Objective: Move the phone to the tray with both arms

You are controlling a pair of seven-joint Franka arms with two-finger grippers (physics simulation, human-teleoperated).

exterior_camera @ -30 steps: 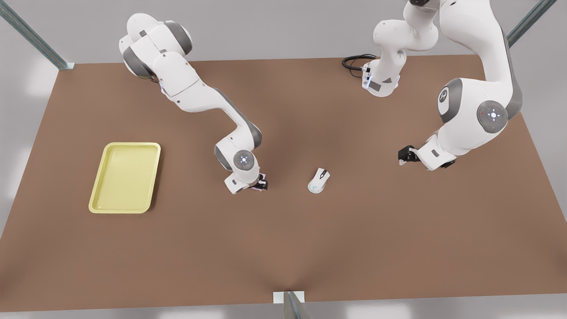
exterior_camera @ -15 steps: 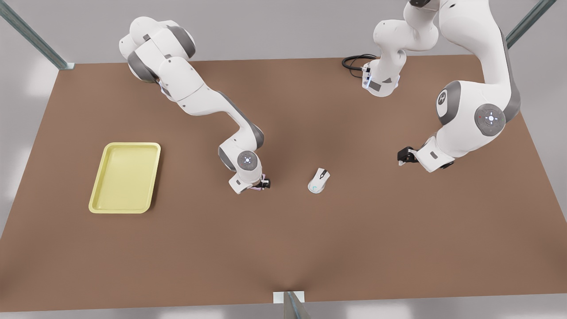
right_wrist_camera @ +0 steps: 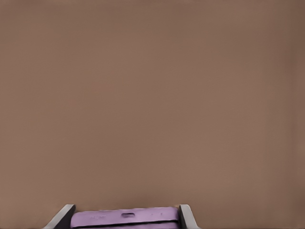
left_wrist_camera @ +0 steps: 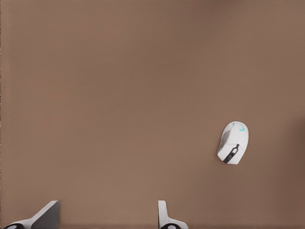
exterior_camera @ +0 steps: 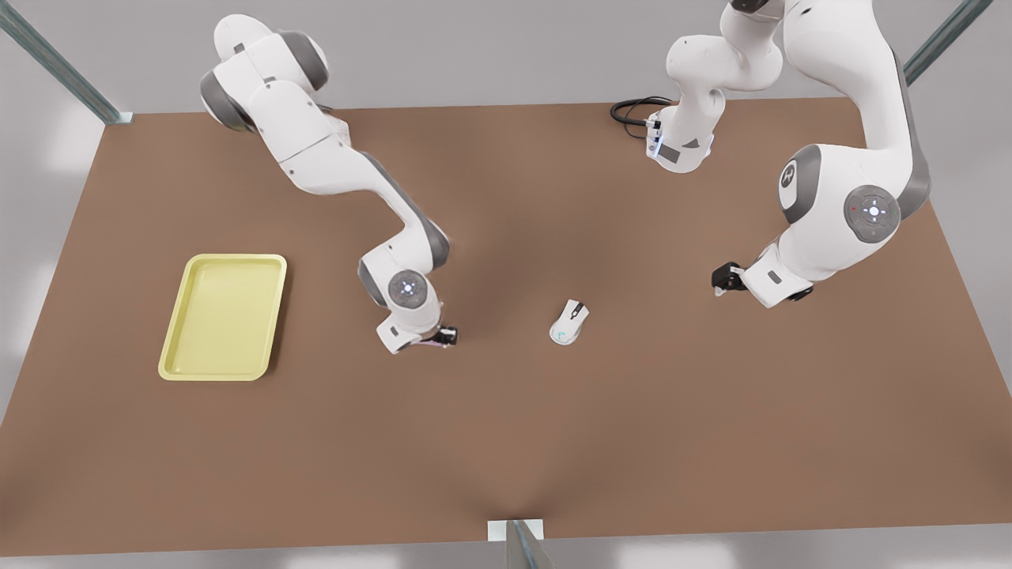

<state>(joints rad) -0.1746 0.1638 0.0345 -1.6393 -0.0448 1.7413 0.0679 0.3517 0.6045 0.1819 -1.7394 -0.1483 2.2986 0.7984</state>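
Note:
The lilac phone [right_wrist_camera: 125, 217] is clamped edge-on between the fingers of my right gripper [right_wrist_camera: 125, 220], which is shut on it. In the front view this gripper [exterior_camera: 441, 337] hangs low over the table, left of centre, with a pink sliver of the phone [exterior_camera: 429, 342] under it. The pale yellow tray [exterior_camera: 224, 316] lies further to the front view's left, with nothing in it. My left gripper [exterior_camera: 721, 281] waits on the front view's right, open; its fingers [left_wrist_camera: 164, 218] stand wide apart with nothing between them.
A white computer mouse [exterior_camera: 569, 322] lies on the brown table between the two grippers, also seen as the mouse [left_wrist_camera: 233, 142] from the left wrist. A black cable [exterior_camera: 632, 109] coils at the far edge by an arm's base.
My right gripper has carried the phone toward the front view's left, nearer the tray. The left arm has barely shifted.

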